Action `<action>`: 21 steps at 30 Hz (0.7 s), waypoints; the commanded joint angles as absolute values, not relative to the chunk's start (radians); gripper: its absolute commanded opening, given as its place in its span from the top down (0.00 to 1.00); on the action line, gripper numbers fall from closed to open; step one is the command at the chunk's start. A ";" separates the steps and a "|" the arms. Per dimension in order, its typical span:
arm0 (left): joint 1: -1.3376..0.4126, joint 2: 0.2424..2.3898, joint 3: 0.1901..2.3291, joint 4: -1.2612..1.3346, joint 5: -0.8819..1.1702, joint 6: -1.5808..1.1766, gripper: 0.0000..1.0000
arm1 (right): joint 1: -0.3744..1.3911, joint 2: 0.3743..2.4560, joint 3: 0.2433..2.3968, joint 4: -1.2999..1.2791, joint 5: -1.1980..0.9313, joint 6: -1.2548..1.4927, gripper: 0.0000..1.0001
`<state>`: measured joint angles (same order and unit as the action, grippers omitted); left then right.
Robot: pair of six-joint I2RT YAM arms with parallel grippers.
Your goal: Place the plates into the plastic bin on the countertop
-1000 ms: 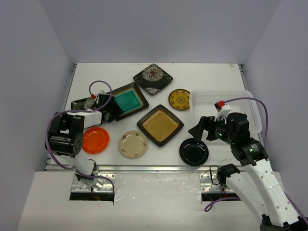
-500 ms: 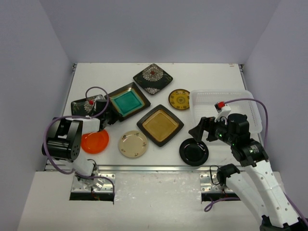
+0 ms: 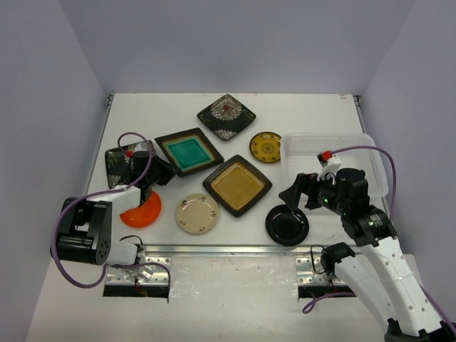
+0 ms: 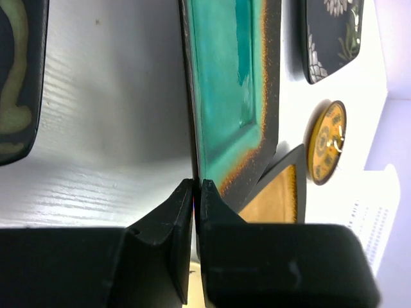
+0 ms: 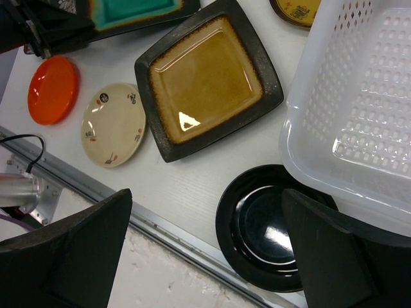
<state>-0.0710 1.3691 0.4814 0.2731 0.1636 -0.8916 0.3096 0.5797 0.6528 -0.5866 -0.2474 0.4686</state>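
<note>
Zero plates (image 3: 237, 185) in the plastic bin (image 3: 328, 137), right of frame; all eight but the teal one lie on the countertop (image 3: 142, 114). Left gripper (image 4: 198, 192) pressed together at teal plate (image 3: 187, 152) rim; right gripper (image 3: 303, 194) spread above black plate (image 3: 287, 224).

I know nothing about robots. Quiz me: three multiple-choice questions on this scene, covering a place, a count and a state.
1. Where on the table is the glossy black plate? A) back edge B) front edge C) left corner
2. How many plates are square? A) two B) four C) six
3. How are the right arm's fingers? A) wide open B) closed on a plate C) closed on nothing

Answers:
1 B, it sits nearest the front edge.
2 B, the teal plate, the amber plate and two floral plates.
3 A, a wide gap shows between them.
</note>
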 commanded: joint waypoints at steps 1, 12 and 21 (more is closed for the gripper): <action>-0.058 1.298 0.470 0.461 0.291 -0.968 1.00 | 0.310 0.581 0.646 -0.524 -0.268 0.472 0.01; -0.038 1.070 0.473 0.405 0.221 -1.022 1.00 | 0.311 0.617 0.616 -0.421 -0.361 0.510 0.01; -0.031 0.991 0.472 0.449 0.258 -1.016 1.00 | 0.310 0.772 0.637 -0.312 -0.439 0.554 0.01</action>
